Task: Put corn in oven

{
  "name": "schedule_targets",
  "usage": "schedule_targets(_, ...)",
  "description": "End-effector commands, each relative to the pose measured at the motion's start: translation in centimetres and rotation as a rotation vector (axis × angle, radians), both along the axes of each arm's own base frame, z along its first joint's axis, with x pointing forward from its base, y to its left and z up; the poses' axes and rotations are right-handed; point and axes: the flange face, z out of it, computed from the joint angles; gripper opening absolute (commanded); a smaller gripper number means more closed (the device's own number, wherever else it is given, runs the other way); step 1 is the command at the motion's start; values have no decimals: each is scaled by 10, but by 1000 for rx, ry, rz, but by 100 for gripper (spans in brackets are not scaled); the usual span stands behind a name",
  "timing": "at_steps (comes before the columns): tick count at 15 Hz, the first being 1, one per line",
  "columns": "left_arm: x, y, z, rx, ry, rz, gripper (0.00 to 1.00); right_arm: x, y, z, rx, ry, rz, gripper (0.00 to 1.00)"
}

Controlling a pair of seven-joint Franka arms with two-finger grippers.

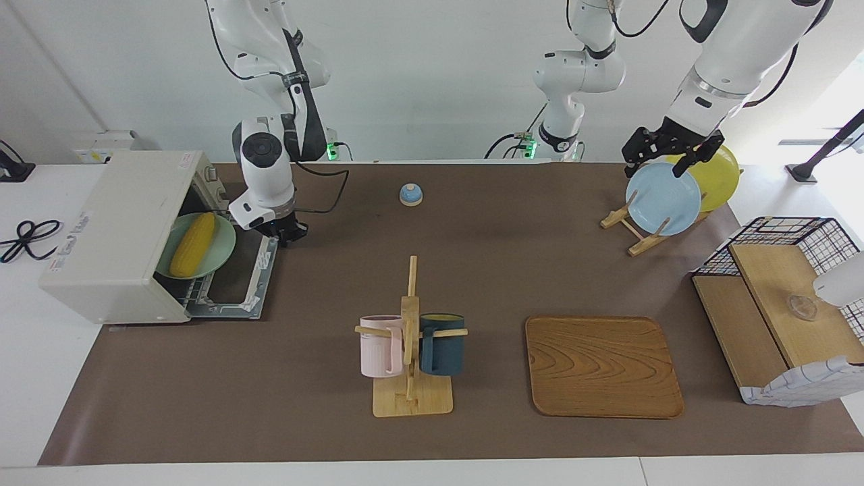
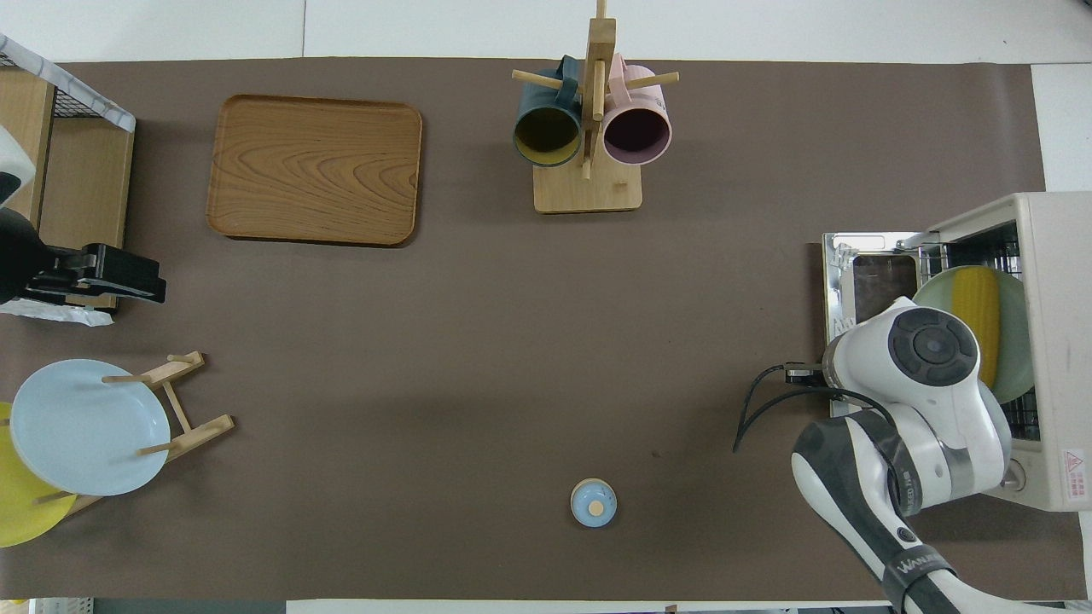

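The corn (image 1: 193, 244) lies on a pale green plate (image 1: 219, 260) on the wire rack in the mouth of the oven (image 1: 115, 229), at the right arm's end of the table. The oven's door (image 1: 236, 283) is dropped open. The corn (image 2: 975, 315) and the oven (image 2: 1058, 341) also show in the overhead view. My right gripper (image 1: 283, 233) is low beside the open door's edge, at the end nearer to the robots, and its own arm hides it from overhead. My left gripper (image 1: 668, 158) hangs high beside the wire shelf, far from the oven.
A small blue bell (image 1: 411, 194) sits mid-table near the robots. A wooden mug rack (image 1: 410, 337) with a pink and a dark blue mug and a wooden tray (image 1: 602, 366) lie farther out. A blue plate (image 1: 661, 199), a yellow plate (image 1: 719, 169) and a wire shelf (image 1: 776, 304) stand at the left arm's end.
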Motion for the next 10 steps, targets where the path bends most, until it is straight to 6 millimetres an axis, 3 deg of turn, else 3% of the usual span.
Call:
schedule_targets(1,-3,4,2,17,5,-1,100,-4,-13,1,5,-9,17,0)
schedule_targets(6,-3,4,2,17,4,1,100,-2,-10,4,-44,6,65,0)
schedule_targets(10,-3,4,2,17,5,1,100,21,-15,31,-114,41,86,0)
